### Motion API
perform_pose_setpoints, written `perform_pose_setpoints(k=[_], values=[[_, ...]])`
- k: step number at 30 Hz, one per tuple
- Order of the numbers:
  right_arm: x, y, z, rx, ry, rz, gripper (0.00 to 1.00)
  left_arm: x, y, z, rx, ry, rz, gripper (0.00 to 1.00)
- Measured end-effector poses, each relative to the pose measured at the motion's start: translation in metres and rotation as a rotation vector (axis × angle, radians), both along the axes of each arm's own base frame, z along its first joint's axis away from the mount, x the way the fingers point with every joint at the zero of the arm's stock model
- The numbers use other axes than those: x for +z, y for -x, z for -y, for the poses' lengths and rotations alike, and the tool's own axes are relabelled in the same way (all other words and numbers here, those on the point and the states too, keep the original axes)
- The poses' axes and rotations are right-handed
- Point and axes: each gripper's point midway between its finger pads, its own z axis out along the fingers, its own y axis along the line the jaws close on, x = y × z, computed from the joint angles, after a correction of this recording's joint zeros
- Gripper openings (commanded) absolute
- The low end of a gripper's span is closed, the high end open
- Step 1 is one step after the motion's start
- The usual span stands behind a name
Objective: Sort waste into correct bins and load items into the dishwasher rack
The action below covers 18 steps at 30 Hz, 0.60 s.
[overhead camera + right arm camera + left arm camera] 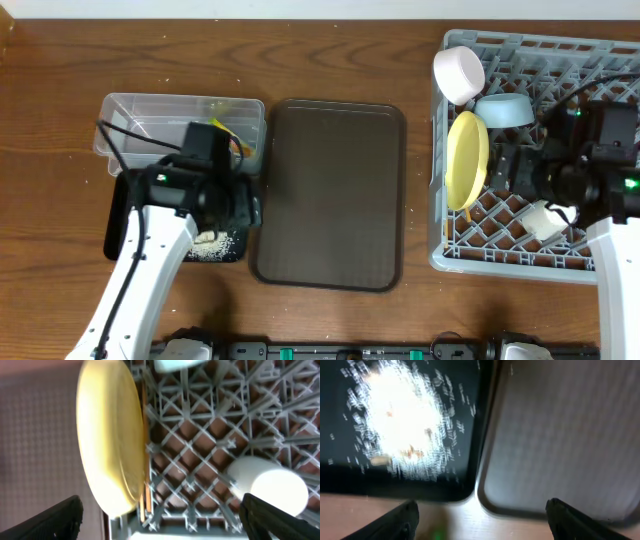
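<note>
The grey dishwasher rack (600, 60) at the right holds a white bowl (458, 73), a light blue bowl (505, 110), a yellow plate (466, 158) on edge and a pale cup (548, 220). In the right wrist view the plate (107, 445), the cup (270, 487) and the wooden chopsticks (145, 460) beside the plate show. My right gripper (160, 520) is open and empty above the rack. The clear tub (150, 115) holds the snack wrapper (228, 132). White rice crumbs (405, 425) lie in the black tray (340, 480). My left gripper (480, 520) is open over that tray's near right corner.
A large dark brown serving tray (330, 195) lies in the middle, its left edge next to the black tray; it also shows in the left wrist view (570, 435). My left arm covers most of the black tray (118, 230). A few crumbs lie on the wood beside it.
</note>
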Motion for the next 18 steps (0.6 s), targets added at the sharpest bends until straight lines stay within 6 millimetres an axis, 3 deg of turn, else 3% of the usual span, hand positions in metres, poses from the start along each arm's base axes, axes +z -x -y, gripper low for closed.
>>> perform_pose_setpoints(k=[4, 8, 14, 15, 18], values=[[-0.004, 0.012, -0.003, 0.021, -0.013, -0.044, 0.99, 0.001, 0.012, -0.001, -0.018, -0.008, -0.036, 0.84], [0.005, 0.019, -0.005, 0.031, -0.005, 0.0, 0.99, 0.018, 0.013, -0.002, -0.02, 0.009, 0.059, 0.84], [0.024, 0.035, -0.007, 0.038, 0.031, 0.235, 0.99, 0.065, 0.027, -0.014, 0.005, 0.019, 0.388, 0.85], [0.024, 0.04, -0.007, 0.039, 0.037, 0.274, 0.99, 0.072, 0.032, -0.018, 0.018, 0.017, 0.439, 0.93], [0.024, 0.056, -0.008, 0.033, 0.061, 0.384, 0.99, 0.089, 0.047, -0.027, 0.063, 0.025, 0.589, 0.93]])
